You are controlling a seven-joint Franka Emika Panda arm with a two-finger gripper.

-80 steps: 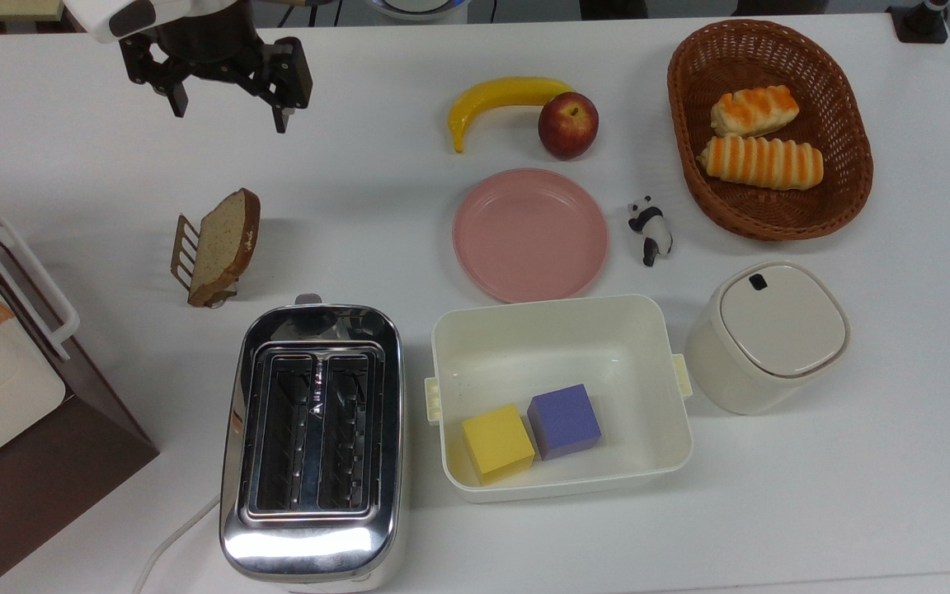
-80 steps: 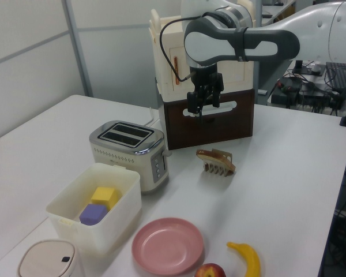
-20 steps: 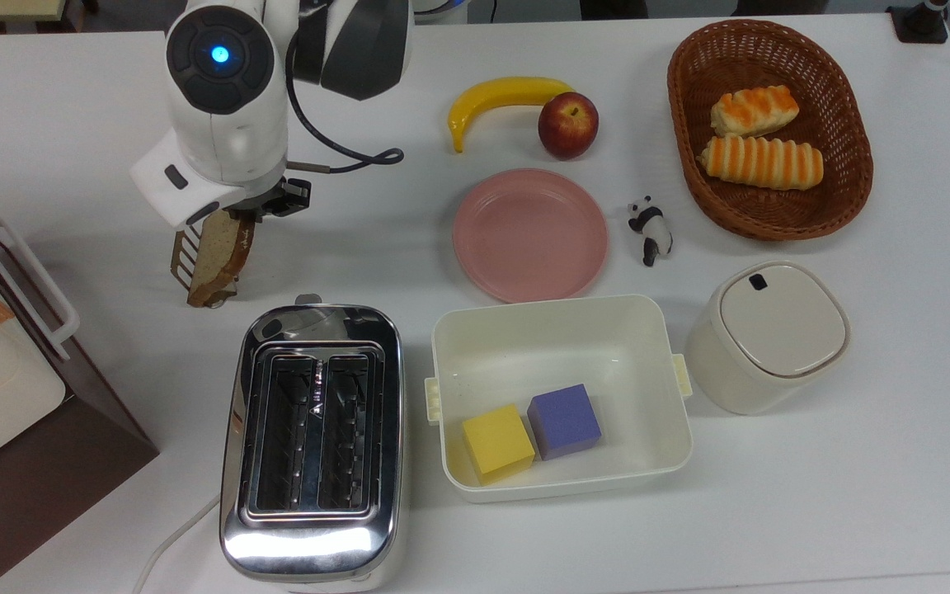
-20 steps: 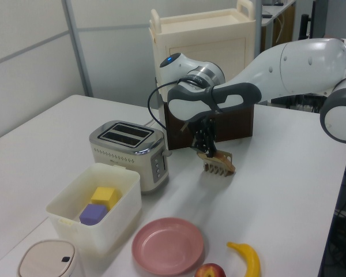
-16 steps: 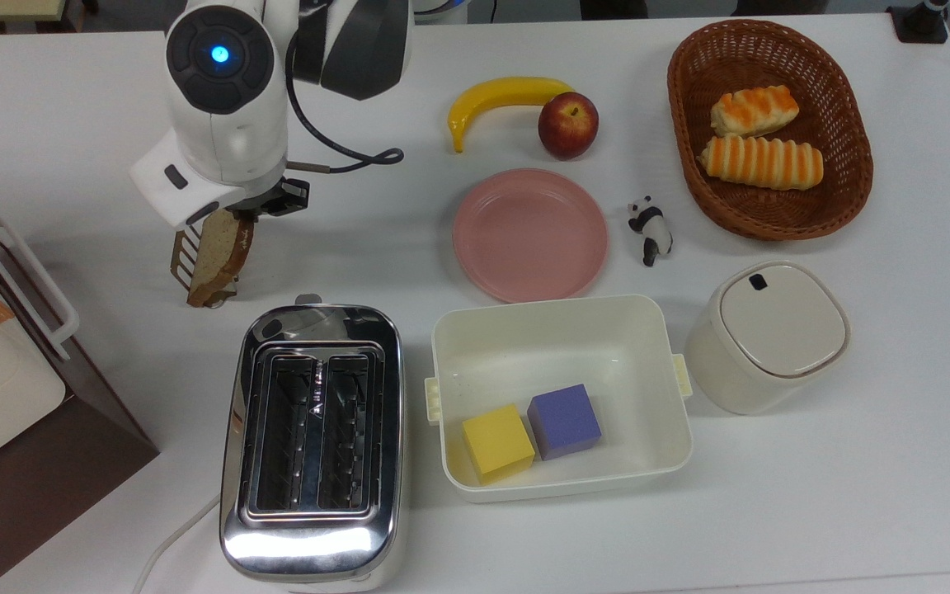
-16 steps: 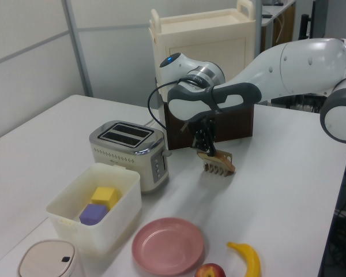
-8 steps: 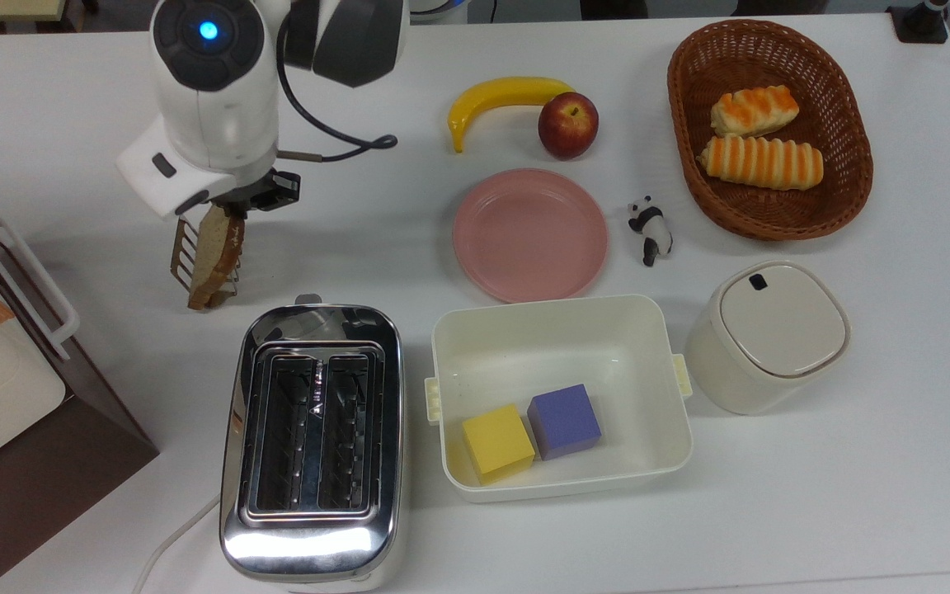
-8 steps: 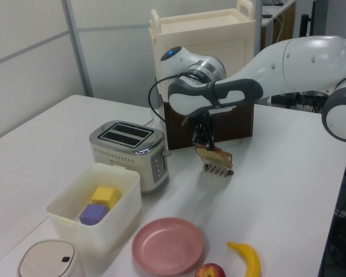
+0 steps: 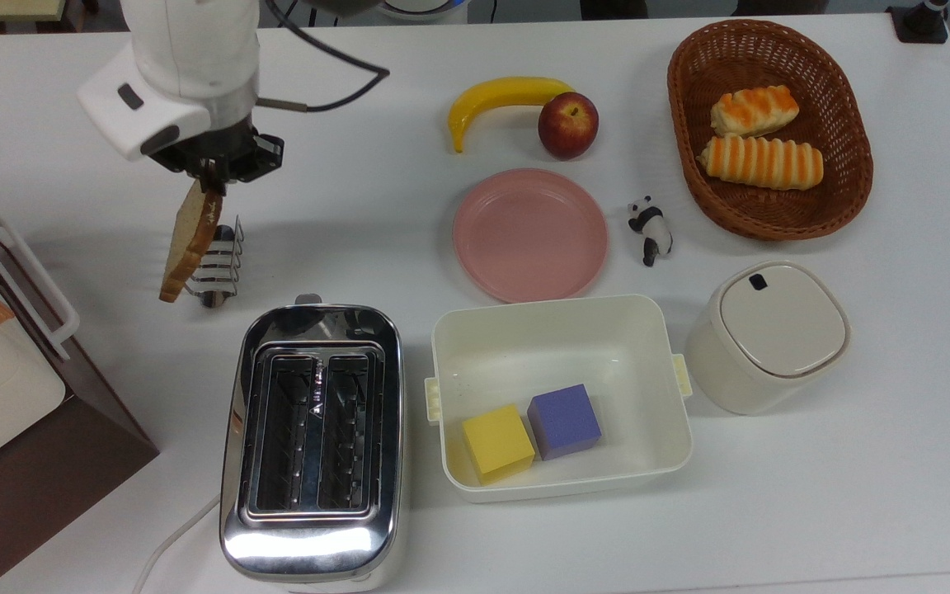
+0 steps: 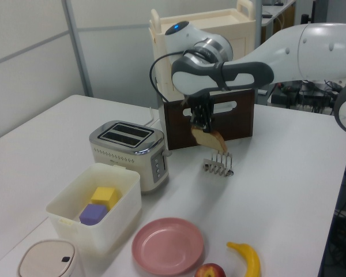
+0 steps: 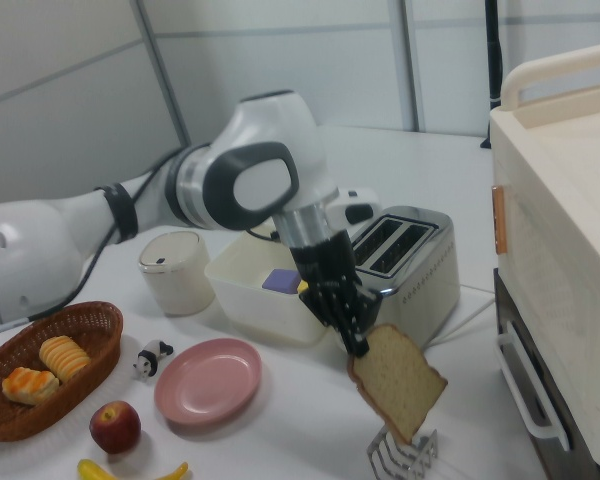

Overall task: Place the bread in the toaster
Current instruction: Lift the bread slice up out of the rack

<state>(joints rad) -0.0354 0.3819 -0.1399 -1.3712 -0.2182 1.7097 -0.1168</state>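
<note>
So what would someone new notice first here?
The black gripper dangling a thin brown bread slice in the air above the small wire toast rack. Then the shiny chrome two-slot toaster, slots empty, near the top view's bottom left.

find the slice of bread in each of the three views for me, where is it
Top view: bread hangs under the gripper, upper left, over the wire rack.
Left view: bread centre, above the rack.
Right view: bread lower right, above the rack.
Shared landmark: the toaster.
</note>
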